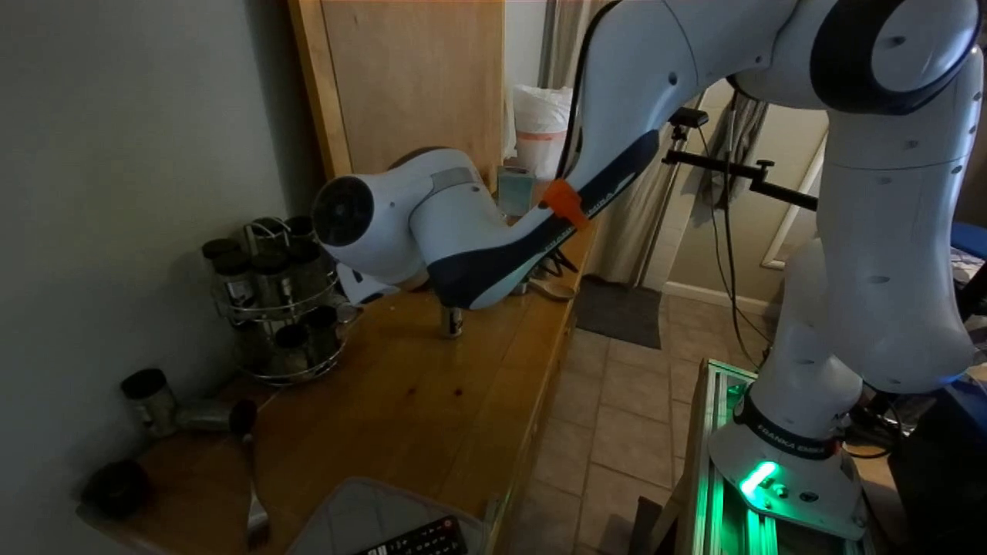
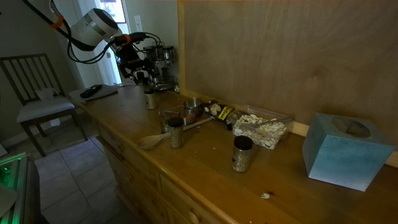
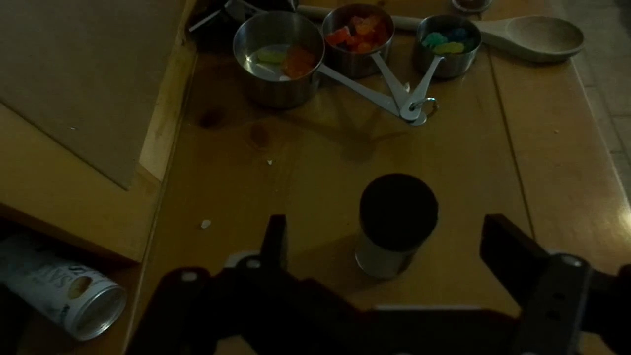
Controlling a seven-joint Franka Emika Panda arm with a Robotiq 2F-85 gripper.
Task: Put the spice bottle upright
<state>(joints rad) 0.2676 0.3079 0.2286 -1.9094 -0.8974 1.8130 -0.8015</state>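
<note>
Wooden counter (image 2: 205, 168) stretches under the claw (image 3: 383, 227), which we see released, its jaws standing wide apart. Lower than the claw, framed between these jaws in the wrist view, we find the spice bottle (image 3: 398, 212) standing upright.

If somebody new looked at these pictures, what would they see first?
Probably the big white robot arm, stretched over the wooden dresser, with a green light glowing on its base. In the wrist view, the open gripper frames an upright, black-lidded bottle, with bright candy-like pieces in metal cups near the top. The blue tissue box at the right of an exterior view is eye-catching too.
</note>
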